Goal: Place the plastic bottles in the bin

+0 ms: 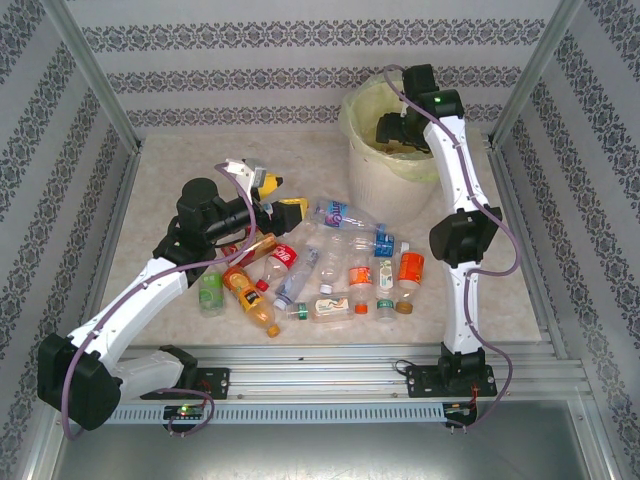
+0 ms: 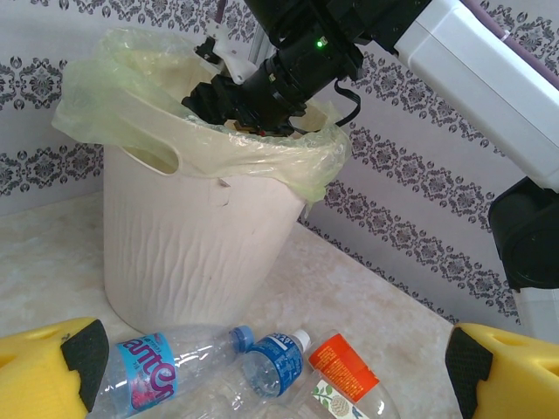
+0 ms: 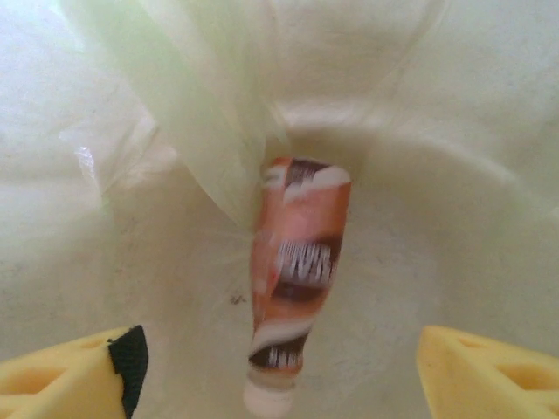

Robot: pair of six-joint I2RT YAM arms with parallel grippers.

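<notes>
Several plastic bottles [image 1: 330, 270] lie in a loose heap mid-table, with red, orange, blue, white and green labels. My left gripper [image 1: 282, 197] hovers open over the heap's far left edge. In the left wrist view a blue-labelled bottle [image 2: 279, 362] and an orange-labelled bottle [image 2: 345, 367] lie below the left gripper [image 2: 275, 367]. The cream-white bin [image 1: 385, 175] stands at the back right. My right gripper [image 1: 385, 130] reaches over its rim. In the right wrist view the right gripper [image 3: 279, 367] is open, and a blurred orange-and-brown bottle [image 3: 301, 253] is loose between the fingers inside the bin [image 3: 454, 175].
The bin's pale yellow-green bag [image 2: 131, 96] folds over the rim. Patterned walls enclose the table on three sides. The right arm [image 1: 460, 230] stands to the right of the heap. Bare tabletop [image 1: 170, 170] lies at the back left.
</notes>
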